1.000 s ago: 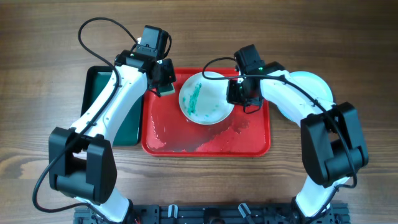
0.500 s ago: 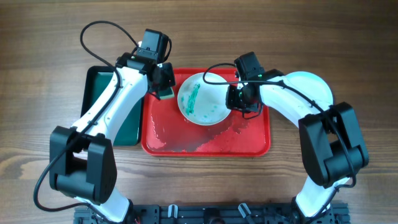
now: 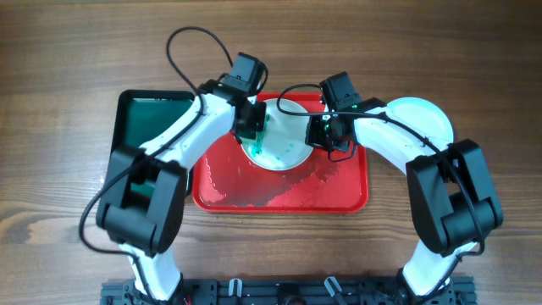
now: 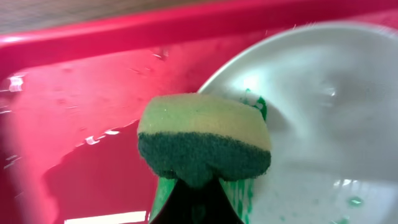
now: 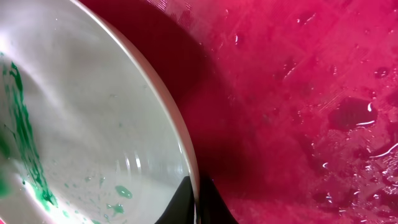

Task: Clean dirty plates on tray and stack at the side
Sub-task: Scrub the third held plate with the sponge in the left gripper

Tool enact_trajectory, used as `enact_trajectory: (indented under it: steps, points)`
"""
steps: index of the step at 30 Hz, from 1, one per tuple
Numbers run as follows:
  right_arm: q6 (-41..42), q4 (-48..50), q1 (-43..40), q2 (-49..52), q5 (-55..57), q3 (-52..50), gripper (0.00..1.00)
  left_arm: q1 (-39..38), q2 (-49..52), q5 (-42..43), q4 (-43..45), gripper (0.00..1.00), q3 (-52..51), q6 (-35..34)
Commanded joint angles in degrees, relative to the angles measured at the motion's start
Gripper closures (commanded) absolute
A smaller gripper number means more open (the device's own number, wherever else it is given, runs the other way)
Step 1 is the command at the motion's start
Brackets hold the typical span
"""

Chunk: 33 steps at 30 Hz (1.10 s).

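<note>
Overhead | just swung over from red tray [image 3: 339,191] left edge | now pressing sponge [image 3: 251,127] onto green-smeared plate [image 3: 284,148] | pinching sponge in left fingers [image 4: 196,199] | pinching plate rim in right fingers [image 5: 214,205] | likely starting to scrub

Brown wood-grain table [image 3: 474,51], soft even light.

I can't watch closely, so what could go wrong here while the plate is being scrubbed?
The right fingers pinch the plate only by its thin wet rim, so pressure from the sponge might make it slip free. There is pooled water on the red tray, so a dropped plate could slide or splash.
</note>
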Motion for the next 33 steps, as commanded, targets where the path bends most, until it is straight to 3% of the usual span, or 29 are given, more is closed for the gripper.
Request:
enact_trajectory:
  steps: [1,6,12,14,22,23,26,31,33]
  points:
    - [-2.4,-1.1,0.2,0.7,-2.1,-1.7,0.96,0.2,4.8,0.6,0.2,0.96,-0.4,3.6]
    - [-5.6,-2.0,0.2,0.7,-4.6,-1.7,0.96,0.1,6.4,8.8,-1.4,0.96,-0.4,4.2]
    - [-6.8,-2.0,0.2,0.7,-5.4,-1.7,0.96,-1.4,6.4,27.9,-1.9,0.96,-0.3,4.9]
    - [-6.7,-2.0,0.2,0.7,-5.6,-1.7,0.96,-1.6,6.4,29.5,-1.0,0.96,-0.3,4.9]
    - [-6.6,-2.0,0.2,0.7,-5.6,-1.7,0.95,-0.1,6.5,3.8,14.3,0.96,-0.3,-9.0]
    - [-6.6,-1.9,0.2,0.7,-5.6,-1.7,0.96,-0.1,6.5,-3.1,16.1,0.96,-0.3,-12.7]
    - [-6.6,-1.7,0.2,0.7,-5.1,-1.7,0.96,-0.1,6.5,-8.2,11.6,0.96,-0.3,-19.8]
    - [-6.6,-1.4,0.2,0.7,-5.1,-1.7,0.96,-0.1,6.5,-13.3,-5.6,0.96,-0.3,-28.2]
    - [-6.3,-1.2,0.2,0.7,-5.2,-1.7,0.96,-0.1,6.5,-13.0,-9.4,0.96,-0.3,-28.1]
